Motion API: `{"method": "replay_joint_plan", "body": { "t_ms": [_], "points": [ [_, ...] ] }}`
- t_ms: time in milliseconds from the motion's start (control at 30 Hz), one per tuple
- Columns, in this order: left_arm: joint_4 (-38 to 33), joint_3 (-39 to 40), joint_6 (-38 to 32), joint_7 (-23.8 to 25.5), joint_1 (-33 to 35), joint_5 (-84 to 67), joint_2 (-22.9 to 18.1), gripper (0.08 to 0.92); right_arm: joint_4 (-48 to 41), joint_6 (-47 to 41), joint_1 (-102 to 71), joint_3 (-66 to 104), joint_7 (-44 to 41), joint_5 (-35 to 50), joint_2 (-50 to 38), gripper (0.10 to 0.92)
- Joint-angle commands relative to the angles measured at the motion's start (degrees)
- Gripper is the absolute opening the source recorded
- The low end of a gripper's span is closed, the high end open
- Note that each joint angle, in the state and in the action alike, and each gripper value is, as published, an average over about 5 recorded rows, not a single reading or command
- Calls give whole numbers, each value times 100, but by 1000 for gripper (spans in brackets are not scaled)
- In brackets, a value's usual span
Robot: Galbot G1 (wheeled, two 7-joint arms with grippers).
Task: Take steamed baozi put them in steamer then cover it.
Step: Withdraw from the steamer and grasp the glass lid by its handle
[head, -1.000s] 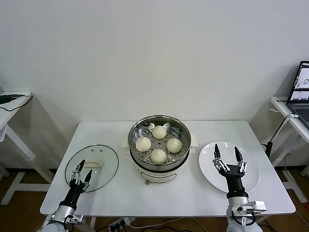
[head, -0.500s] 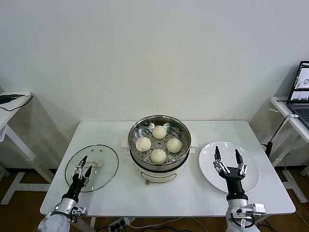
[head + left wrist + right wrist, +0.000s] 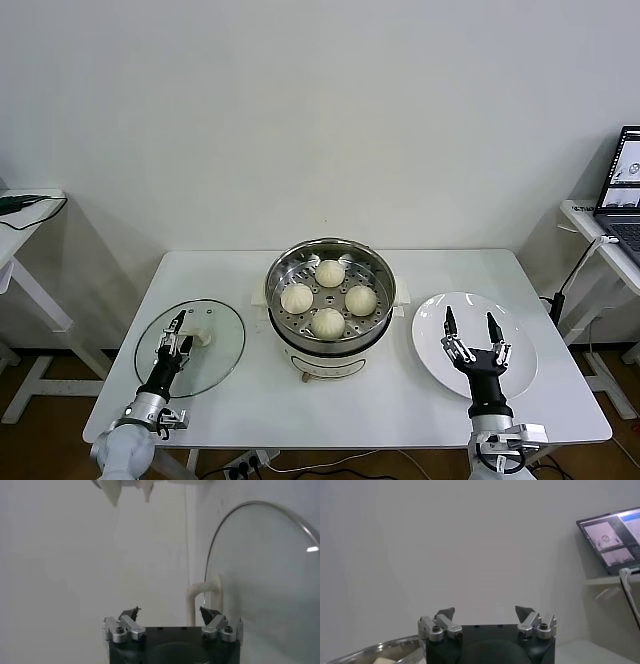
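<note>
The steamer [image 3: 382,277], a shiny steel pot on a white base, stands mid-table with several steamed baozi [image 3: 328,322] on its perforated tray. Its round glass lid [image 3: 215,360] lies flat to the left, white handle [image 3: 199,338] up. My left gripper [image 3: 178,330] hovers open over the lid, right by the handle; the left wrist view shows the handle [image 3: 200,592] just ahead of the open left gripper [image 3: 170,611], slightly toward one finger. My right gripper [image 3: 470,321] is open and empty above the white plate [image 3: 522,368]. The steamer's rim [image 3: 375,650] edges into the right wrist view.
The white table [image 3: 440,268] carries only lid, steamer and plate. A side table with a laptop [image 3: 625,190] stands to the right, with a cable hanging from it. Another small table [image 3: 25,215] is at the far left.
My left gripper has moved forward over the glass lid, up to its white handle. The right gripper has slipped back slightly over the plate. Both stay open.
</note>
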Motion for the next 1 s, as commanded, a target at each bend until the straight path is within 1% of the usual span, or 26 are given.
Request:
{"method": "replay_joint_plan", "body": {
  "t_ms": [33, 200, 300, 400, 767, 900, 1000],
  "points": [
    [352, 24, 58, -36, -316, 95, -1, 823, -34, 20, -17, 11, -7, -43, 6, 823],
    [480, 90, 141, -103, -389, 88, 20, 823, -88, 30, -9, -3, -15, -73, 24, 823],
    [533, 89, 181, -130, -413, 89, 20, 800, -107, 40, -4, -20, -20, -92, 34, 823],
    [579, 91, 190, -138, -420, 91, 33, 730, -135, 55, 4, -26, -23, -99, 39, 823],
    [516, 91, 103, -124, -389, 127, 27, 410, -207, 110, 51, -43, -28, -115, 74, 823],
    [286, 59, 80, -102, -322, 111, 27, 298, -203, 110, 68, -54, -26, -115, 76, 823],
    [-91, 13, 111, -43, -183, 42, 37, 220, -210, 109, 87, -61, -24, -111, 73, 823]
  ]
}}
